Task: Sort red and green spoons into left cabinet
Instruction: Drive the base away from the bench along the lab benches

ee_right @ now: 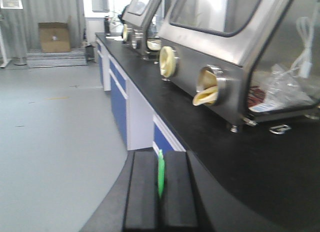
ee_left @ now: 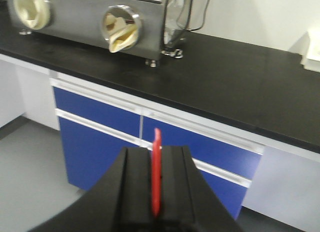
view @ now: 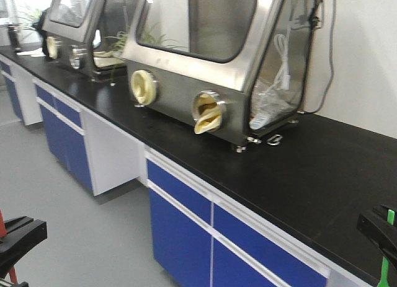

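Observation:
My left gripper (ee_left: 156, 149) is shut on the red spoon (ee_left: 156, 172), which stands edge-on between the black jaws and sticks out above and below them. In the front view the left gripper (view: 15, 237) sits at the bottom left with a sliver of the red spoon (view: 2, 224) showing. My right gripper (ee_right: 160, 154) is shut on the green spoon (ee_right: 161, 174), also edge-on. In the front view the right gripper (view: 375, 228) is at the bottom right with the green spoon (view: 387, 253) hanging from it. The left cabinet is in view.
A long black lab counter (view: 298, 163) on blue and white base cupboards (view: 180, 219) runs ahead. Steel glove boxes (view: 211, 57) with cream glove ports stand on it. Grey floor (view: 74, 225) lies to the left. A cardboard box (ee_right: 54, 36) sits far back.

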You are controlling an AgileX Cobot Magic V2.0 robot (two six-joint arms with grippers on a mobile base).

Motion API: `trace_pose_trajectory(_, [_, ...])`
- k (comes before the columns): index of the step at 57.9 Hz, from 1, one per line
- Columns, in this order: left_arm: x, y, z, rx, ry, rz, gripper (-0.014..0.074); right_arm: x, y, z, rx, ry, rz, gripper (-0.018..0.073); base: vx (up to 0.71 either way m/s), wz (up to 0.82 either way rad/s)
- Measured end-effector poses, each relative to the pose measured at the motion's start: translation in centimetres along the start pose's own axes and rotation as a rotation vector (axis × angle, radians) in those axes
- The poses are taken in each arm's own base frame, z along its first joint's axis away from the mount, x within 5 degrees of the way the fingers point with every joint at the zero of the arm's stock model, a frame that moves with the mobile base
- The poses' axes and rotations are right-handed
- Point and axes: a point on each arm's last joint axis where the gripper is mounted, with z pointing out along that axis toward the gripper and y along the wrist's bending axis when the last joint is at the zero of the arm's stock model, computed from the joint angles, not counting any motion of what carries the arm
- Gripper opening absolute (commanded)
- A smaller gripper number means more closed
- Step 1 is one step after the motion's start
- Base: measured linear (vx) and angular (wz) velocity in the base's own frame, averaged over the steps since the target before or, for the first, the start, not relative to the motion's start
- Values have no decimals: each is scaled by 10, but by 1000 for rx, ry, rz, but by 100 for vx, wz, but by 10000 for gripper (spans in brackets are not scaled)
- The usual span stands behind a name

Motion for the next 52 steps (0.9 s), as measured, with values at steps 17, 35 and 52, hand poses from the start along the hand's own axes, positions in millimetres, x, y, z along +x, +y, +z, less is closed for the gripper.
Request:
trace_pose_trajectory(17, [0,0,0,0,0,0,0,0,0,0,0,0,0,-1,7,48])
trace_pose_trajectory(35, [0,0,0,0,0,0,0,0,0,0,0,0,0,-1,17,60])
trace_pose_trajectory(52, [0,0,0,0,0,0,0,0,0,0,0,0,0,-1,24,54])
